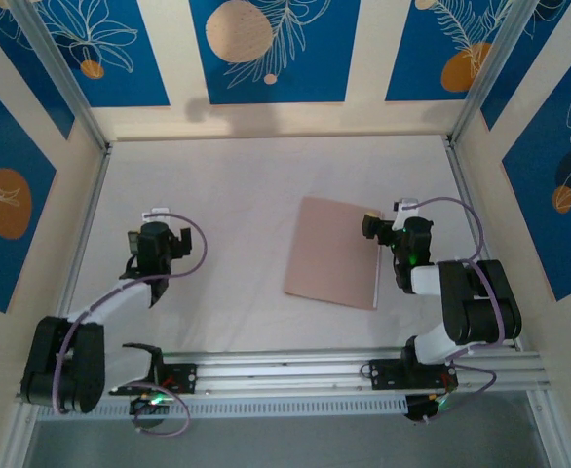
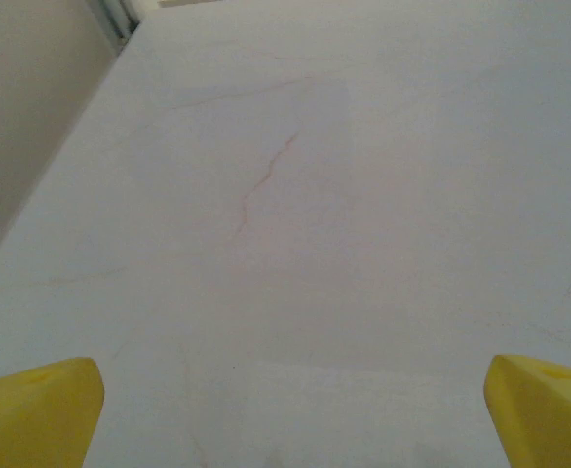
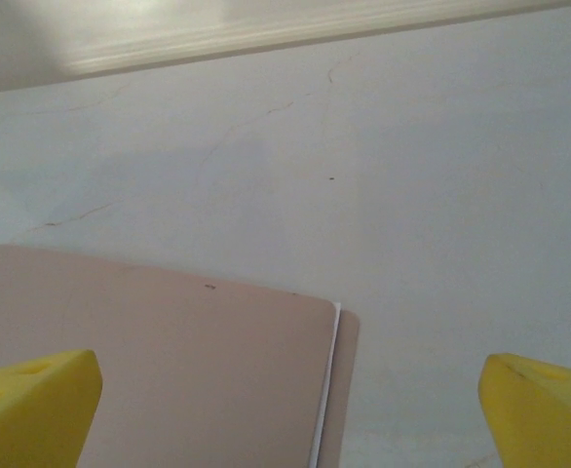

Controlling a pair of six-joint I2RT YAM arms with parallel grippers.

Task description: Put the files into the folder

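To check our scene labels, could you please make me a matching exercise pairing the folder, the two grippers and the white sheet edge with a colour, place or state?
1. folder
2. left gripper
3. right gripper
4. white sheet edge

A. open, over the folder's far right corner
B. thin line showing along the folder's right side
C. open, over bare table
D. pinkish-tan, lying flat

Pairs: 1-D, 2-C, 3-A, 4-B.

Black-and-white left arm [image 1: 110, 302], right arm [image 1: 475, 302] alike, purple cables [image 1: 204, 246], yellow fingertips [image 2: 32, 414]
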